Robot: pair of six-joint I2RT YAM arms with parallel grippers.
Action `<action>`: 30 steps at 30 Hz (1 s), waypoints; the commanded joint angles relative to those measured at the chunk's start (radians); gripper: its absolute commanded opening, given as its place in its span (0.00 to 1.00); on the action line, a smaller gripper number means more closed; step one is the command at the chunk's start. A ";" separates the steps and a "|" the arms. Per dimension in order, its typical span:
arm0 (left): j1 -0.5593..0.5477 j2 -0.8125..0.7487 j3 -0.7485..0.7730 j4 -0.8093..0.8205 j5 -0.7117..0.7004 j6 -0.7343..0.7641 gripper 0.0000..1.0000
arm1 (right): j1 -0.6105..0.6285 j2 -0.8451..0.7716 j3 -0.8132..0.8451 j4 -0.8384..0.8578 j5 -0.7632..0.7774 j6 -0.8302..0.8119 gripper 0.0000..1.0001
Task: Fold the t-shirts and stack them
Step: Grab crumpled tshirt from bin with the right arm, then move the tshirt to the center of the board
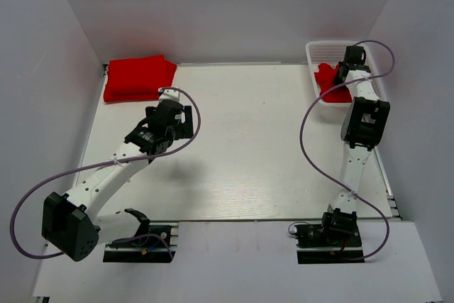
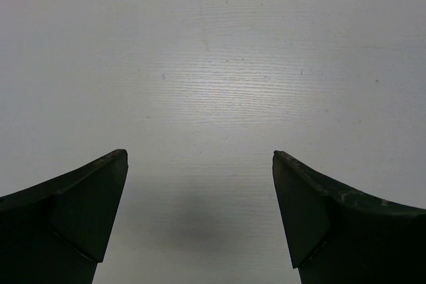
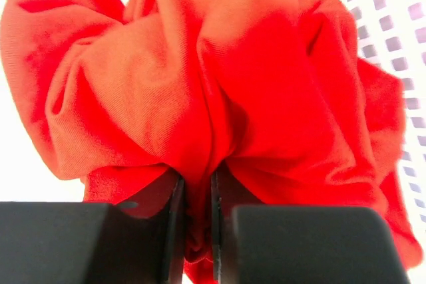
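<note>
Overhead view: the folded red pile (image 1: 138, 78) of plain, soft, printless t-shirt cloth lies flat at the far left corner of the white wood-grain table (image 1: 248, 147). Its edges are roughly squared, and the number of layers cannot be told. The left gripper (image 1: 181, 120), black with two fingers, hangs over bare table just in front of that pile and apart from it. At the far right edge stands the white plastic mesh basket (image 1: 328, 51). The crumpled red t-shirt (image 1: 332, 84) is bunched in its near half, with all of it inside the left rim. The right gripper (image 1: 345, 74) points down into this cloth.

Left wrist view: the left gripper (image 2: 200, 157) is spread wide, with both dark fingers (image 2: 86, 211) at the lower corners. Only pale table surface (image 2: 213, 64) shows between them, and nothing is held.

Right wrist view: the right gripper (image 3: 198, 184) is nearly closed, its black fingers (image 3: 86, 244) pinching a ridge of the crumpled red t-shirt (image 3: 200, 64) in the narrow gap. The cloth fills most of the frame in deep, rounded folds that radiate from the pinch point. A fine weave is visible, brighter orange-red where lit and darker in the creases. The square-holed basket wall (image 3: 399, 24) shows at the upper right, behind the cloth.
</note>
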 commanded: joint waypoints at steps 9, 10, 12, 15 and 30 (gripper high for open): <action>0.003 -0.071 -0.010 0.004 -0.039 -0.012 1.00 | -0.020 -0.370 0.072 0.067 -0.090 -0.068 0.00; 0.003 -0.071 -0.010 0.004 -0.026 -0.012 1.00 | -0.016 -0.400 0.069 0.065 -0.134 -0.072 0.00; 0.003 -0.071 -0.001 0.014 -0.017 -0.012 1.00 | -0.015 -0.443 0.070 0.064 -0.184 -0.073 0.00; 0.003 -0.071 0.010 0.014 -0.017 -0.012 1.00 | -0.006 -0.519 0.075 0.065 -0.360 -0.072 0.00; 0.003 -0.120 -0.010 -0.029 0.033 -0.056 1.00 | 0.255 -0.761 -0.087 0.013 -1.129 -0.090 0.00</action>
